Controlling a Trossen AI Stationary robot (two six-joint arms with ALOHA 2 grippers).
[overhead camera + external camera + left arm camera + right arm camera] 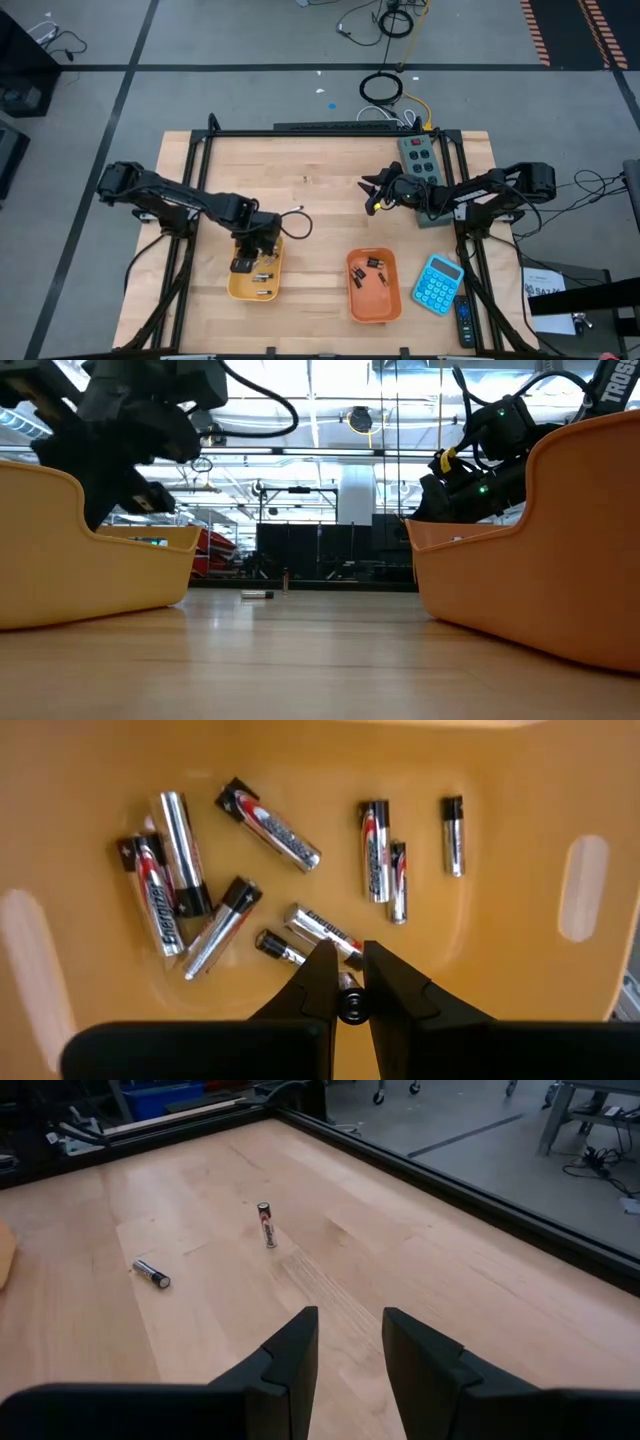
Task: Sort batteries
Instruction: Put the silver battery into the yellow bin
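Note:
My left gripper [343, 952] hangs over the yellow tray [254, 287] at the table's near left, shut on a small battery [349, 1007]. Several silvery batteries [270, 820] lie on the tray's floor under it. The orange tray [388, 303] to the right holds a few small dark batteries [372, 268]. My right gripper [350, 1325] stands open above the bare table at the far right [368, 197], with nothing between its fingers. Ahead of it one loose battery lies on the wood and another stands on its end. My left gripper pinches the small battery between its two fingers [318, 982]. The fingers point steeply down from above, and the battery runs along them, its dark end [350, 1011] toward the wrist. It is lifted clear of the batteries on the tray floor.
A blue calculator [438, 283] lies right of the orange tray, with a remote [465, 322] beside it. A grey power strip [420, 157] sits at the far right. A black frame [300, 131] rims the table. Bare wood lies between the trays and the far edge.

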